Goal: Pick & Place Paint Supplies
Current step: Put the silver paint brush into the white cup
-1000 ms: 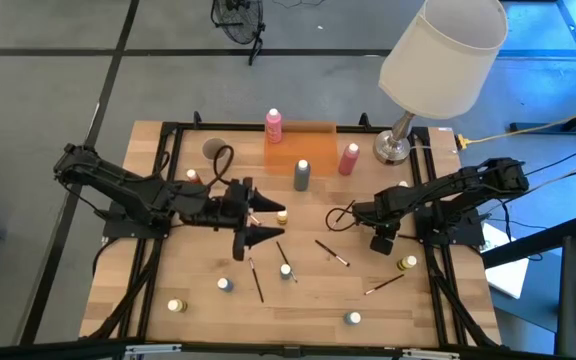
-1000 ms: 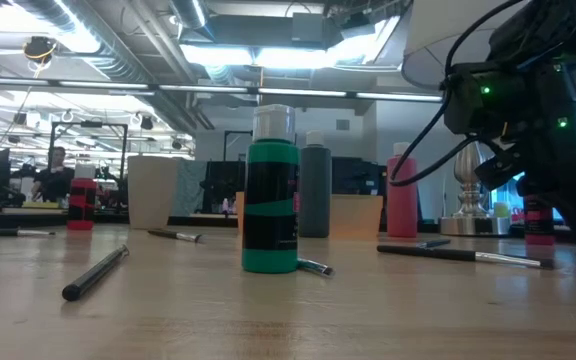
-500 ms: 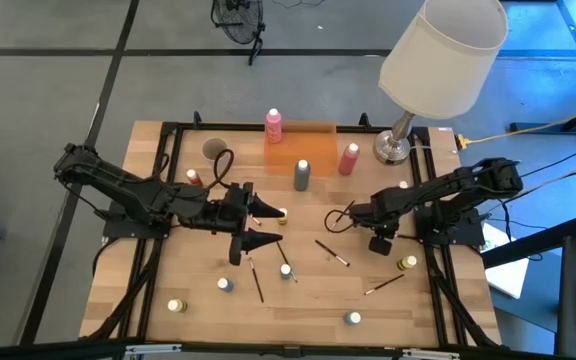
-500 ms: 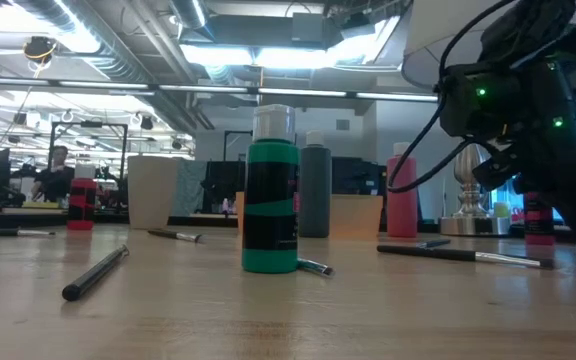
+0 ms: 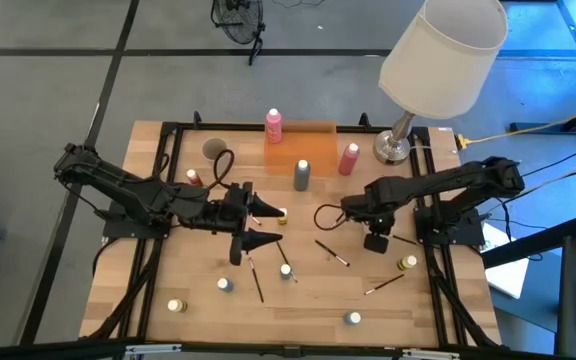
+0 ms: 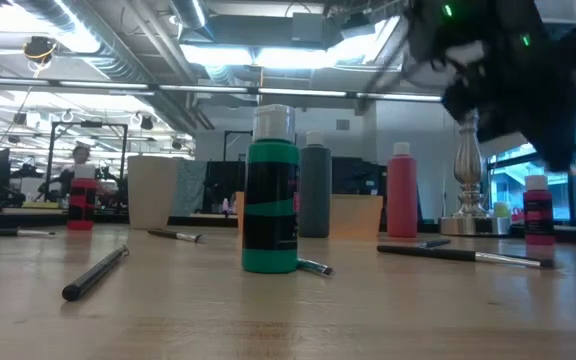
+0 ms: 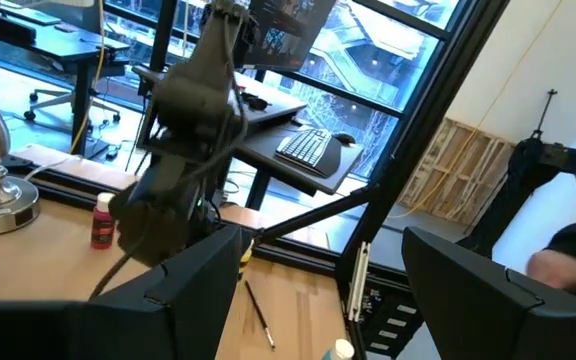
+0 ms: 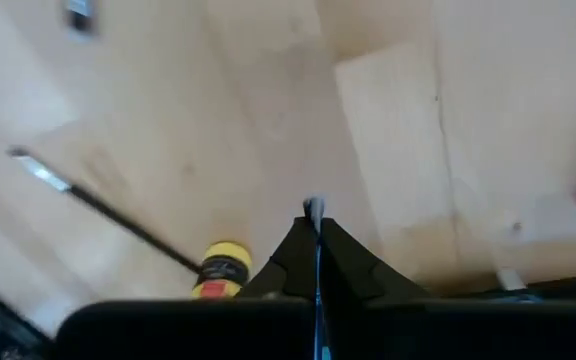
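My right gripper point(image 5: 375, 241) hangs above the table's right half, pointing down and shut; in its wrist view a thin brush tip point(image 8: 313, 207) pokes out between the fingertips. My left gripper point(image 5: 265, 226) waits open and level over the table's middle, with nothing between its fingers point(image 7: 323, 300). A grey bottle point(image 5: 301, 175) and two pink bottles point(image 5: 349, 158) point(image 5: 273, 125) stand upright by the orange tray point(image 5: 313, 140). A green bottle point(image 6: 270, 190) stands up front. Loose brushes point(image 5: 330, 252) point(image 5: 385, 284) and a white-lidded yellow pot point(image 5: 408, 263) lie on the wood. My right gripper pinches a thin brush between its two shut fingers, which come from above and point down. Only the brush's small end point(image 8: 313, 207) shows past the fingertips; the fingers hide the rest. That end is clear of the table.
A table lamp point(image 5: 398, 140) with a wide white shade stands at the far right. A beige cup point(image 5: 213, 150) and a red pot point(image 5: 193, 177) sit at the far left. More small pots point(image 5: 225, 284) point(image 5: 176, 305) point(image 5: 353, 318) dot the near half. A small pink bottle point(image 6: 538, 210) stands right.
My right gripper has risen from just above the table and shifted slightly toward the table's left. In the low view it has lifted clear of the small pink bottle it was hiding.
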